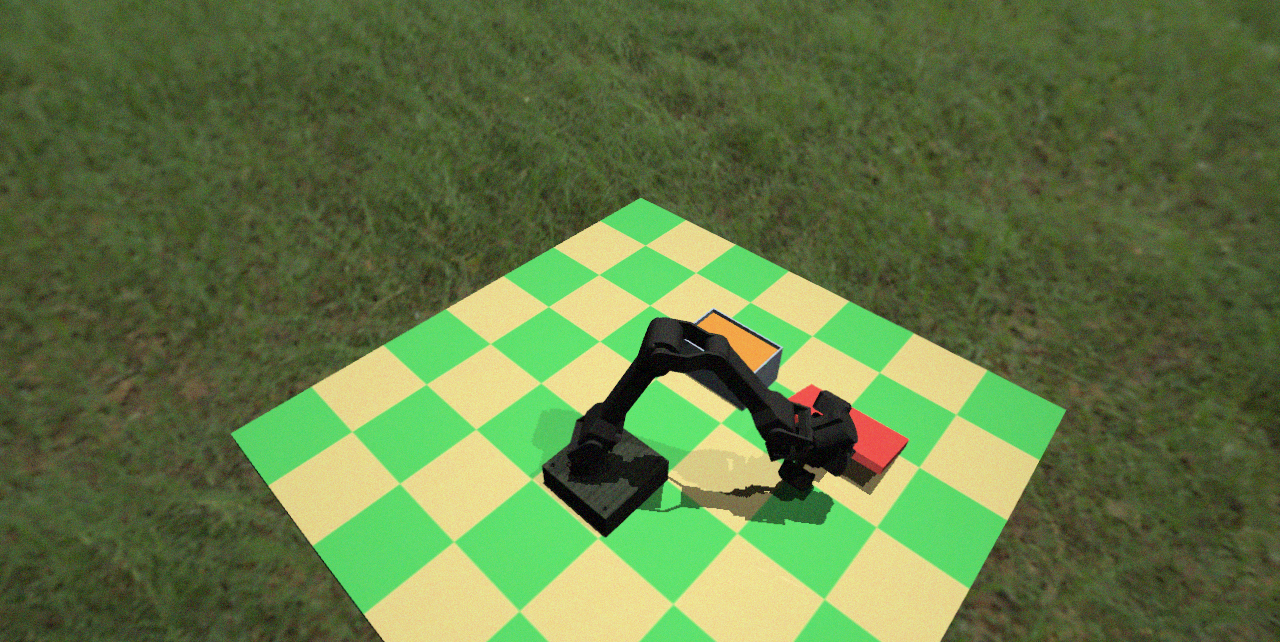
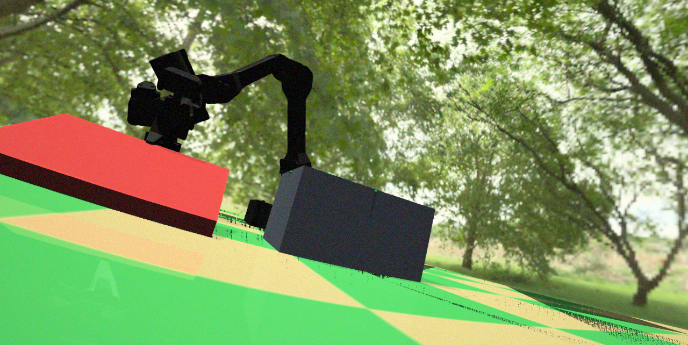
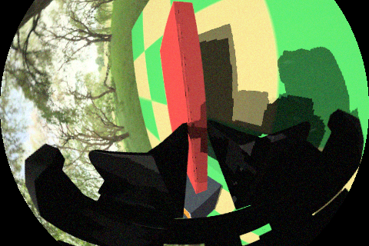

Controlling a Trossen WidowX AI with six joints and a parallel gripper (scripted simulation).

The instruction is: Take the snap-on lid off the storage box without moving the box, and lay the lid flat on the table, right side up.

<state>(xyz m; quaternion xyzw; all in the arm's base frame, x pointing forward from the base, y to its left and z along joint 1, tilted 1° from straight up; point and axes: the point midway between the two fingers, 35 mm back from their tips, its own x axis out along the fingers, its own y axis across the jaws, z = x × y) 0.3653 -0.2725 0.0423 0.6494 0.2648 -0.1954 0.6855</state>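
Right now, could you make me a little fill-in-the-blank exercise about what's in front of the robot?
1. The lid has the colour ____.
2. Seen from the top, the inside of the open box shows the colour ____.
3. The gripper is shut on the ____.
4. The table is checkered in tan and ____.

Missing words: red; orange; lid; green.
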